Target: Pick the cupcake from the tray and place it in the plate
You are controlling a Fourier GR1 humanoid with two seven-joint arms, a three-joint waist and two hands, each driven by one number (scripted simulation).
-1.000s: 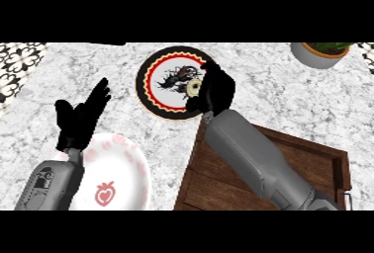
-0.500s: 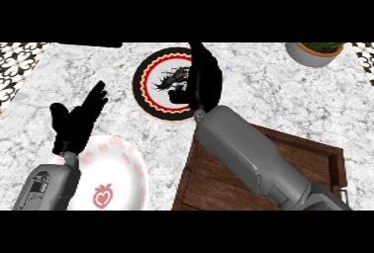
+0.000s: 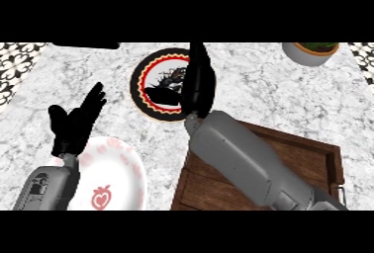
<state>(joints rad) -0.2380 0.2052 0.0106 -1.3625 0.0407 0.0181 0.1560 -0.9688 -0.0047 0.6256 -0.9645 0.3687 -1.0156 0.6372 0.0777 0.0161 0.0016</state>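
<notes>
The right hand (image 3: pixel 197 81) has straightened since a second ago: then its fingers were curled over the cupcake at the dark plate's right rim, and now they point up the view in a narrow line across that plate's right side, holding nothing that can be seen. The cupcake (image 3: pixel 174 79) now lies on the dark plate (image 3: pixel 146 84), hidden by the hand. That plate is round and black, with a red band and a scalloped pale edge.

The tray (image 3: pixel 306 153) is of brown wood with a raised rim and plank-like grain; the grey right forearm crosses it, and nothing shows on the bare part of it. Left of the tray and near the lower edge lies a white plate (image 3: pixel 120 173), round, with pink marks round its rim and a red strawberry drawn on it. The left hand (image 3: pixel 73 123) rests over its upper left edge, fingers straight and spread upward, holding nothing.

At the upper right stands a pale round pot (image 3: pixel 310 52) with green in it. The worktop (image 3: pixel 292 99) is grey-veined white marble.
</notes>
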